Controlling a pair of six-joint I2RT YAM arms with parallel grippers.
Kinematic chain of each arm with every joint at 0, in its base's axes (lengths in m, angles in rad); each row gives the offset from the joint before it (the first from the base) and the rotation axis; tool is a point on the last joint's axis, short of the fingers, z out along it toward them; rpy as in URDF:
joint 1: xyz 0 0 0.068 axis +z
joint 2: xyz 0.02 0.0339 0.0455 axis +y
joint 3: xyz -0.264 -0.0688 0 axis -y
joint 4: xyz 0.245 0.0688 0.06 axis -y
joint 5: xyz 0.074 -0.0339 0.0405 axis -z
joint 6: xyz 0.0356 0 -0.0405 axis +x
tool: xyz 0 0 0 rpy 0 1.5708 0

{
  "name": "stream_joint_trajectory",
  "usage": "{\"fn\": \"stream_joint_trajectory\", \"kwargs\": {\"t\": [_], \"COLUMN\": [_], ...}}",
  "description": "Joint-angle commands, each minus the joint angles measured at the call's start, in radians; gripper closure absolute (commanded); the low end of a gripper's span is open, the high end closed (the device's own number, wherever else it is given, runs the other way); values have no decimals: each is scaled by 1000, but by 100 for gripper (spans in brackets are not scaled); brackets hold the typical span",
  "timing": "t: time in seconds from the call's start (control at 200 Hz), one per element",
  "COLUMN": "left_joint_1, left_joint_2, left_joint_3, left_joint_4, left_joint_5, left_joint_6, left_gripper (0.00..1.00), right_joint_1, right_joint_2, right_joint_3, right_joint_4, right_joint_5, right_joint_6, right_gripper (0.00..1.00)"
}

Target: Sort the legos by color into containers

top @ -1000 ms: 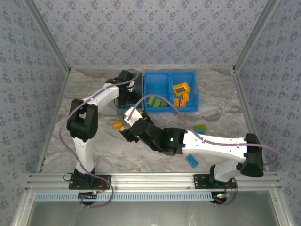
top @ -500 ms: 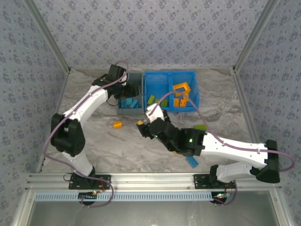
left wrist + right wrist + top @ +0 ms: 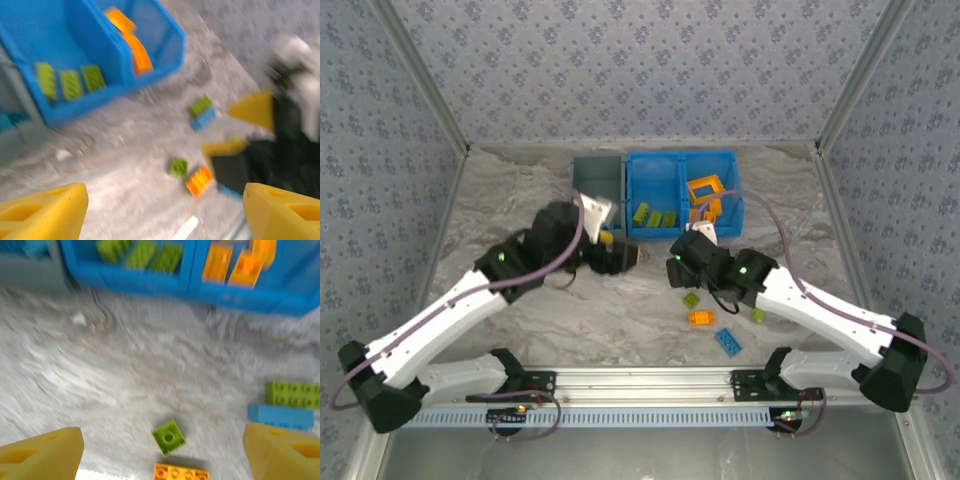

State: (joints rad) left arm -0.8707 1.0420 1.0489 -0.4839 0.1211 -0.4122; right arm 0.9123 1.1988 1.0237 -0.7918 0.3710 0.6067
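Observation:
Both grippers hang open over the table in front of the bins. My left gripper [image 3: 625, 255] [image 3: 165, 215] has nothing between its yellow fingers [image 3: 45, 215]. My right gripper [image 3: 682, 272] [image 3: 162, 455] is also bare. Beneath it lie a small lime green lego [image 3: 691, 299] [image 3: 169, 437] [image 3: 178, 166] and an orange lego [image 3: 701, 317] [image 3: 181, 473] [image 3: 199, 180]. A green brick beside a blue one [image 3: 292, 394] [image 3: 202, 112] sits to the right. The bright blue bin [image 3: 682, 160] [image 3: 190, 287] holds green and orange legos, including the orange frame [image 3: 705, 188]. The grey-blue bin [image 3: 597, 175] stands left of it.
Another blue lego [image 3: 727, 341] lies near the front rail. The left arm's forearm [image 3: 460, 310] stretches diagonally across the left half of the table. The right arm [image 3: 820, 310] crosses the right half. Patterned walls close in the sides and back.
The left arm has swung away from the grey-blue bin to the table's middle. The right gripper has pulled back to the right, over the loose green and orange legos.

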Motion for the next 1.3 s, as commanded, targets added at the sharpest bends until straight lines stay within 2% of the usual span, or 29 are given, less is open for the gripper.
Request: {"fn": "stream_joint_trajectory", "kwargs": {"t": [0.0,0.16,0.31,0.61,0.76,0.879,0.994,1.119,1.294], "left_joint_1": [-117,-332,-392,-416,-418,-418,-419,-419,-414], "left_joint_2": [-84,-152,-117,-80,-76,-87,-102,-121,-103], "left_joint_3": [-155,-299,-302,-287,-282,-283,-270,-206,-89], "left_joint_4": [97,202,191,206,207,207,181,84,42], "left_joint_5": [-58,-218,-270,-280,-281,-292,-342,-515,-655], "left_joint_6": [-32,-110,-137,-131,-129,-128,-133,-154,-96], "left_gripper": [18,17,17,17,17,17,18,17,12], "right_joint_1": [-48,-75,-95,-110,-112,-109,-105,-124,-186], "right_joint_2": [89,239,384,532,541,518,465,418,538], "right_joint_3": [-26,-5,31,49,50,44,73,217,482], "right_joint_4": [-89,-94,-112,-75,-59,-50,-64,-92,-86], "right_joint_5": [-198,-241,-230,-226,-227,-215,-187,-143,-121], "right_joint_6": [-54,-134,-186,-206,-196,-189,-183,-187,-217], "right_gripper": [13,10,14,38,55,65,67,66,65]}}
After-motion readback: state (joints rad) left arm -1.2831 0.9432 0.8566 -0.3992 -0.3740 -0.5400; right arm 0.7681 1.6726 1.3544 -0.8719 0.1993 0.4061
